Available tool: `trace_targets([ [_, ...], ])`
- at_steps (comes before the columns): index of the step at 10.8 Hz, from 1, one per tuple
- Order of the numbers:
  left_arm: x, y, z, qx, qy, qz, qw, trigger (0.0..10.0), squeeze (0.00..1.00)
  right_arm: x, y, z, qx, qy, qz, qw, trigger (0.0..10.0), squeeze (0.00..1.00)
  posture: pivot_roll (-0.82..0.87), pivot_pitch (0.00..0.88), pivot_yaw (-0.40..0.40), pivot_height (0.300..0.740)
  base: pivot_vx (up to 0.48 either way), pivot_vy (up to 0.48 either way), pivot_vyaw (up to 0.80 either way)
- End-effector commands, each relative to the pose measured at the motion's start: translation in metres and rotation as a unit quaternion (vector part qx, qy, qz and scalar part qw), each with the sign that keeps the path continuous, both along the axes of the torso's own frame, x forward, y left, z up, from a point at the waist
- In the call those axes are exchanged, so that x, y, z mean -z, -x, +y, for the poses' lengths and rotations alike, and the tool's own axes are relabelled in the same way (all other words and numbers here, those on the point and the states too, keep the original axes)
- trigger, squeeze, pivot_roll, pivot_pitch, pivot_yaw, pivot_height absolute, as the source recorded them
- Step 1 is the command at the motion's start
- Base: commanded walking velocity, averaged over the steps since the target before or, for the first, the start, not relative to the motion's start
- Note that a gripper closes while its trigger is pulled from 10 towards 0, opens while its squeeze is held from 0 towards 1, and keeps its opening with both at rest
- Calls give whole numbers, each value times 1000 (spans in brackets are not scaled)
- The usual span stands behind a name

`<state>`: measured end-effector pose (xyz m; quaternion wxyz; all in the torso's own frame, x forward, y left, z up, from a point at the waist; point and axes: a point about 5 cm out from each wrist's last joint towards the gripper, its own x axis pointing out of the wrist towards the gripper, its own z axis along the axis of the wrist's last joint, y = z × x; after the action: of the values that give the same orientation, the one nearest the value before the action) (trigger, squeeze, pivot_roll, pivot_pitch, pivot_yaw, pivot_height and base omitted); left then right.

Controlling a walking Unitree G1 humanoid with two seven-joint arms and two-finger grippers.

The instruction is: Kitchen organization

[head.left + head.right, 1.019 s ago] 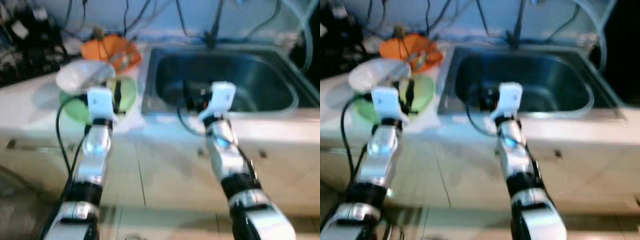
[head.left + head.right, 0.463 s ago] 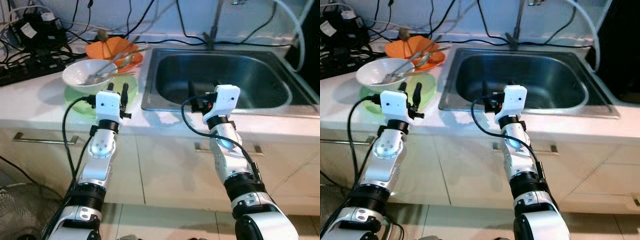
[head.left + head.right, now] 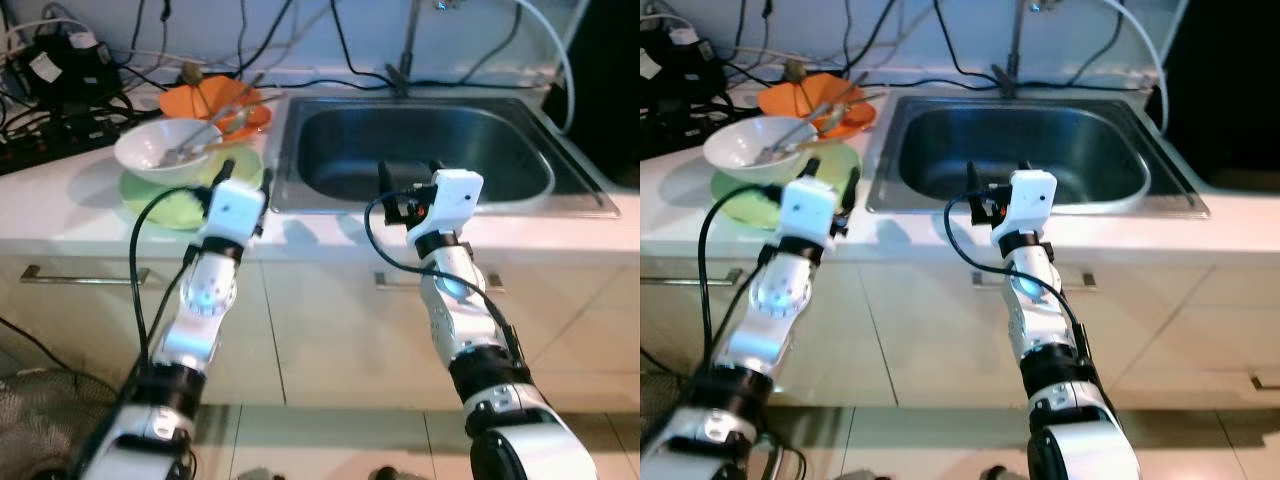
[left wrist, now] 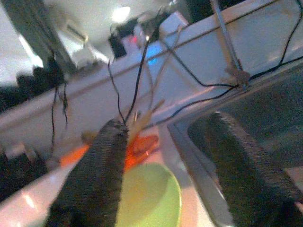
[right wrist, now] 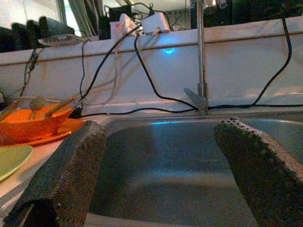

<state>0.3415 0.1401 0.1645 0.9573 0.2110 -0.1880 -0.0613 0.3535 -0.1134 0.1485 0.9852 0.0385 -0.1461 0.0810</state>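
I am at the reaching step: my left gripper (image 3: pixel 243 176) hangs with its jaws open and empty at the front edge of the white surface (image 3: pixel 60 215), just beside the green plate (image 3: pixel 175 195) that holds the white bowl (image 3: pixel 165 150), and my right gripper (image 3: pixel 408 178) is open and empty too, at the front rim of the sink (image 3: pixel 420 150). I think the next move is to push the left gripper over to the bowl, left of the sink, and close on its rim without knocking the sticks inside it. Behind the bowl sits an orange dish (image 3: pixel 215 100), black cables (image 3: pixel 60 75) lie along the wall, and white cupboard doors are below.
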Motion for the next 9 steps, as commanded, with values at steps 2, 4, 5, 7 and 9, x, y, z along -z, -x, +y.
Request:
trace_targets([
  [2,-4,-4,-1,-2,-37,-6,999,10000,0,-1,-1,0,1,-5,3,1000,10000,0,72,33,29,740,0,0,0],
  [4,-2,-3,-3,-4,-34,-3,999,10000,0,-1,-2,-1,3,-5,4,1000,10000,0,70,33,27,740,0,0,0],
  [5,-2,-3,-3,-5,-33,-3,999,10000,0,-1,-2,-1,3,-5,4,1000,10000,0,69,33,26,740,0,0,0],
  [7,-3,-5,2,-22,-30,-6,999,10000,0,-1,-2,0,-1,0,5,1000,10000,0,71,30,25,740,0,0,0],
  [9,-5,-6,9,-41,-24,-8,999,10000,0,-3,-3,1,-1,7,3,1000,10000,0,71,23,24,740,0,0,0],
])
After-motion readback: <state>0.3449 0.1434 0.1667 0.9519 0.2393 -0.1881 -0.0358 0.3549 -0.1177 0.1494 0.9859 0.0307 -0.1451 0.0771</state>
